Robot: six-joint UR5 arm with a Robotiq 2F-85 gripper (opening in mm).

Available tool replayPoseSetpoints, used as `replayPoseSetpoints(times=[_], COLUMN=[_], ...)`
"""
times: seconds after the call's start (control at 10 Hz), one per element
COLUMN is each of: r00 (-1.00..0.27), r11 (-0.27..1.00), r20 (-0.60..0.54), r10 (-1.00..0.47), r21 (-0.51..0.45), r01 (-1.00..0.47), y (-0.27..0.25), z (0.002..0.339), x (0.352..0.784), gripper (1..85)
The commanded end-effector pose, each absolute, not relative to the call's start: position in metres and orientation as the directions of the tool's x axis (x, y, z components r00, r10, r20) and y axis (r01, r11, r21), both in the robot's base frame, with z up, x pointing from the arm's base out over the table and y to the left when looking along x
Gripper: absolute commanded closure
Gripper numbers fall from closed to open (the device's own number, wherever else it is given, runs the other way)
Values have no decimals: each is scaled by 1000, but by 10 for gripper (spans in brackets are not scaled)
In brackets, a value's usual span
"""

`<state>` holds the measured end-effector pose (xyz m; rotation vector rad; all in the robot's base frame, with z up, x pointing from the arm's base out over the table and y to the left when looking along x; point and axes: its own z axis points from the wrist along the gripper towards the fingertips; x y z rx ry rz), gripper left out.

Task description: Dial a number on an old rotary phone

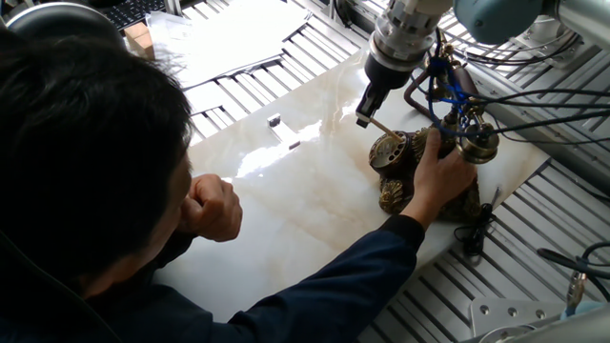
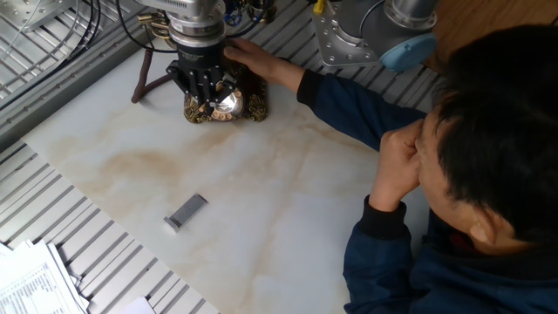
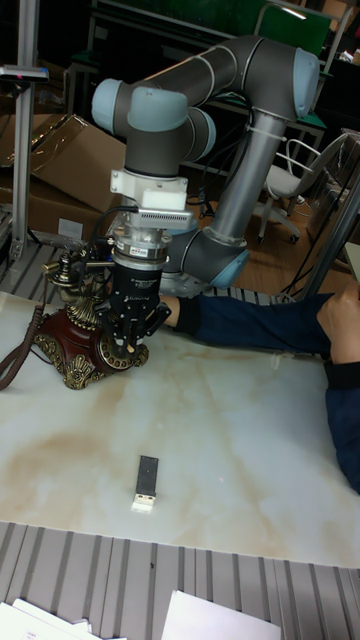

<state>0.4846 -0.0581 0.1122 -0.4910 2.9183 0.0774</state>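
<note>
The old rotary phone is dark bronze and brass and stands at the far right of the marble tabletop. It also shows in the other fixed view and the tall fixed view. Its round dial faces the table's middle, and the handset rests on the cradle. My gripper hangs just above the dial, shut on a thin rod that slants down to it. From the other side the gripper covers most of the dial. A person's hand steadies the phone's base.
The person sits at the near edge, head and fist over the table, arm reaching to the phone. A small dark bar lies on the marble. Papers lie beyond the slab. Cables trail near the phone.
</note>
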Motion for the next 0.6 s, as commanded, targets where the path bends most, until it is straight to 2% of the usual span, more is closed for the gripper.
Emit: replayPoseSetpoints(times=[0.0, 0.5], r00=[-934, -929], r11=[951, 949], r20=[-194, -208], r10=[-299, -307], r21=[25, 9], r01=[-309, -316], y=[-52, -55], z=[114, 113], x=[481, 480], gripper=[837, 837])
